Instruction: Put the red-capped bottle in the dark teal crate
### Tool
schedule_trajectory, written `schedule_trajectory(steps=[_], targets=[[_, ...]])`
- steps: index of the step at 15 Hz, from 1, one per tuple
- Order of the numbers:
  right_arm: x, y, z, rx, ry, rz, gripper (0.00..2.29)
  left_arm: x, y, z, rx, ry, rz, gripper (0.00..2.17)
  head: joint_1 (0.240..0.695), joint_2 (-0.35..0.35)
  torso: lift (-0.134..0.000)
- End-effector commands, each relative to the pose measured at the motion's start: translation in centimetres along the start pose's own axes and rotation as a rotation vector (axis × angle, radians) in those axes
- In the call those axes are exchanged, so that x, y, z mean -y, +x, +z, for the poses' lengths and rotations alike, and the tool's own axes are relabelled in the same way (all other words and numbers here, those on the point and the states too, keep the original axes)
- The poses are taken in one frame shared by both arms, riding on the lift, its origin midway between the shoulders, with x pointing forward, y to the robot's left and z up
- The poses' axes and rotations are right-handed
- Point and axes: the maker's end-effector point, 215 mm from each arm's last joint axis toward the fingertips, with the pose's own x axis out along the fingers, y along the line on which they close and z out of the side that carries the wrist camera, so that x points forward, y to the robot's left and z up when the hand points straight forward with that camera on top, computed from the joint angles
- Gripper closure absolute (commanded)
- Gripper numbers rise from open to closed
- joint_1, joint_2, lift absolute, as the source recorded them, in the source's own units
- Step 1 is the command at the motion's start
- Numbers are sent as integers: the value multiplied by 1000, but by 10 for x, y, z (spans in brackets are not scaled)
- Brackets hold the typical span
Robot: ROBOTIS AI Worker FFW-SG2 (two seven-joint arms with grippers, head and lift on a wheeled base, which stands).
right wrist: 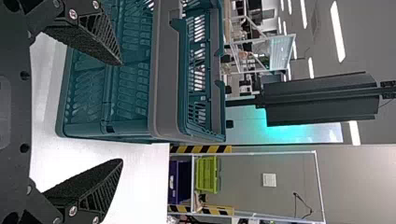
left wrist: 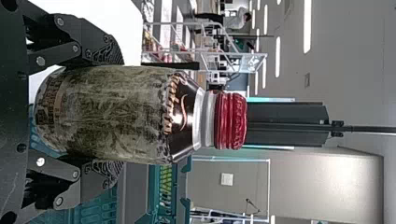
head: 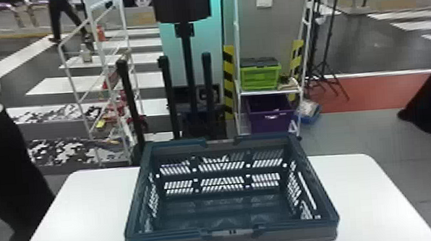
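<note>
Head view: the dark teal crate (head: 230, 240) is seen standing open side up on a white table (head: 361, 195), with its interior exposed and slots cut through its walls. A grey band is carried below its teal rim, and a recessed handle is set at the middle of its near side. Beyond the table, a lime green box with a dark lid (head: 261, 77) is held on the shelf of a white rack (head: 267, 92), and a purple bin (head: 269, 114) is placed below it

Left wrist view: the red-capped bottle (left wrist: 121, 114) is gripped around its body by the left gripper (left wrist: 114, 113), whose fingers are parted by the bottle's width and pressed to opposite sides of it. The bottle is held upright, outside the crate, with its ridged red cap (left wrist: 231, 121) uppermost. Greenish contents are seen through the body, and a dark band with orange lettering is wrapped around its shoulder. Part of the crate is seen behind it

Right wrist view: the fingers of the right gripper (right wrist: 122, 112) are spread wide, with nothing clasped between them. The crate is seen beyond one fingertip
</note>
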Motion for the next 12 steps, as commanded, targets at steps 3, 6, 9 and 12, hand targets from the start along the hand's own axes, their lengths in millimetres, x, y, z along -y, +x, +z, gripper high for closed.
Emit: schedule_trajectory(steps=[3, 6, 9, 12], targets=[[0, -2, 2, 8, 1, -1, 151, 0, -2, -1, -1, 0, 0, 1794, 499, 0, 0], [-1, -1, 3, 9, 3, -1, 151, -1, -3, 1, 9, 0, 0, 1794, 499, 0, 0], [0, -1, 2, 8, 3, -4, 151, -1, -3, 3, 12, 1, 1, 1798, 499, 0, 0], [0, -2, 2, 7, 3, -2, 151, -13, 6, 17, 26, 28, 3, 1794, 499, 0, 0]])
